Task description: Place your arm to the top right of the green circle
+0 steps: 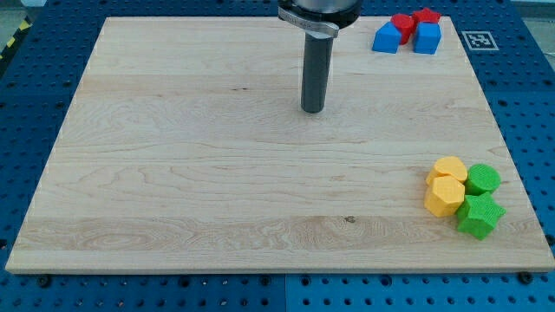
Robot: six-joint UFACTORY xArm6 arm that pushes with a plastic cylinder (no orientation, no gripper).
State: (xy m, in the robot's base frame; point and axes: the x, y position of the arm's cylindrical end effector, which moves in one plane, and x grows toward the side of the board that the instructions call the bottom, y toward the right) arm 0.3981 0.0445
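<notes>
The green circle (483, 180) sits near the right edge of the wooden board (217, 173), low in the view. It touches a green star-shaped block (479, 216) below it and two yellow blocks on its left, one a hexagon (445, 197) and one rounder (449, 169). My tip (312, 109) rests on the board in the upper middle, far to the upper left of the green circle and touching no block.
At the view's top right corner of the board stand two blue blocks (387, 38) (427, 38) and two red blocks (401, 23) (426, 16), clustered together. A blue pegboard surface surrounds the board.
</notes>
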